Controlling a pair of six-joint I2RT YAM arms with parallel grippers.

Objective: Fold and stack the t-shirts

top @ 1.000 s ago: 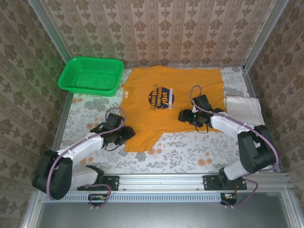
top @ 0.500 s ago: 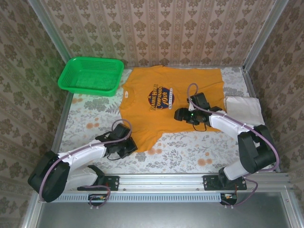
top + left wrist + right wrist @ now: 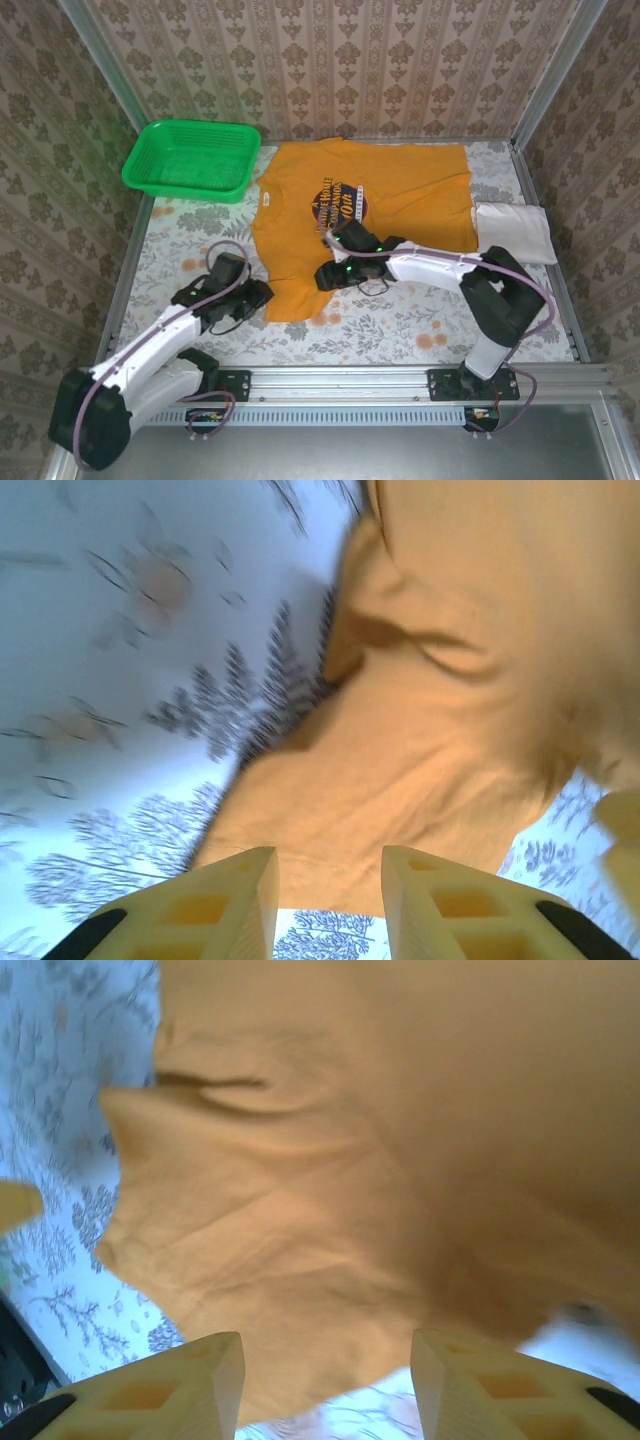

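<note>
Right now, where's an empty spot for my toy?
Bare tablecloth lies between the green basket and the left gripper, and between the right gripper and the near rail. The orange t-shirt crowds the middle; the white t-shirt, the right edge.

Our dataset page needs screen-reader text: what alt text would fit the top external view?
A mustard-orange t-shirt lies spread print-up on a floral table, with the left claw and right claw both at its near sleeve. A green basket sits at the far left corner and a folded white t-shirt at the right edge.
</note>
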